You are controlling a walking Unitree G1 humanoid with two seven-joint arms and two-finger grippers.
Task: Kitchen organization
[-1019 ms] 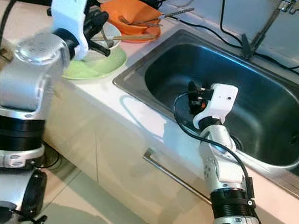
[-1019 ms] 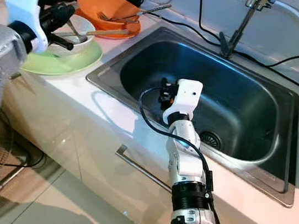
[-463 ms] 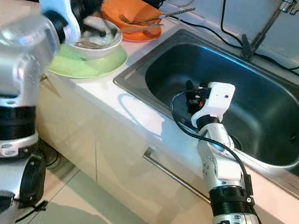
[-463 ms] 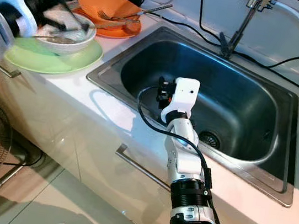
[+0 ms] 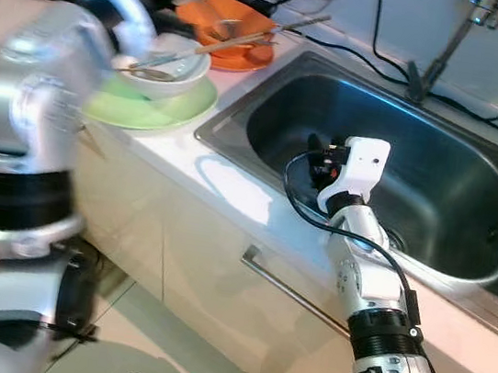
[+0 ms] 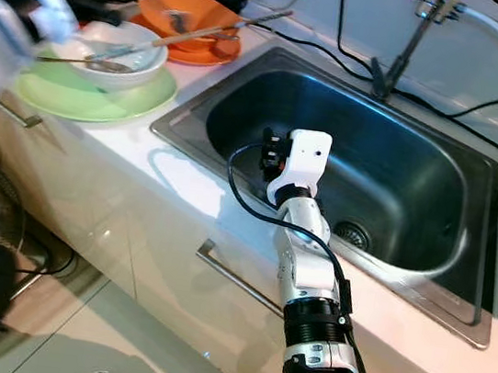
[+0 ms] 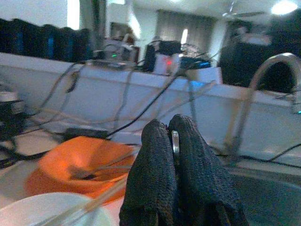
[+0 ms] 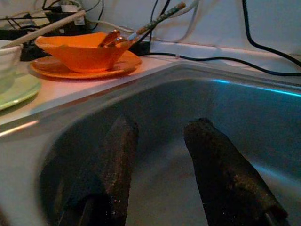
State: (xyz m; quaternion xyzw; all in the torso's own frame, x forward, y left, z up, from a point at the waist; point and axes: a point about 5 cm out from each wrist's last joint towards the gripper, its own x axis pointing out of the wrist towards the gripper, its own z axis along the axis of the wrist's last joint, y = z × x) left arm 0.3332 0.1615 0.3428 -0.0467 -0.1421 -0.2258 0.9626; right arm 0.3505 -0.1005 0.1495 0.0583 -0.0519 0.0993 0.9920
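While the left tool point(image 7: 174, 141) pinches metal, the right tool point(image 8: 160, 155) gapes.

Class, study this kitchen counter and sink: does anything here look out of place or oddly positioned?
Yes. Black cables trail across the counter right behind the sink, an odd place for wiring. Utensils lie loosely across the white bowl and the orange bowl, jutting past their rims.

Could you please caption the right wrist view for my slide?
Right gripper, jaws open, inside the steel sink; orange bowl beyond.
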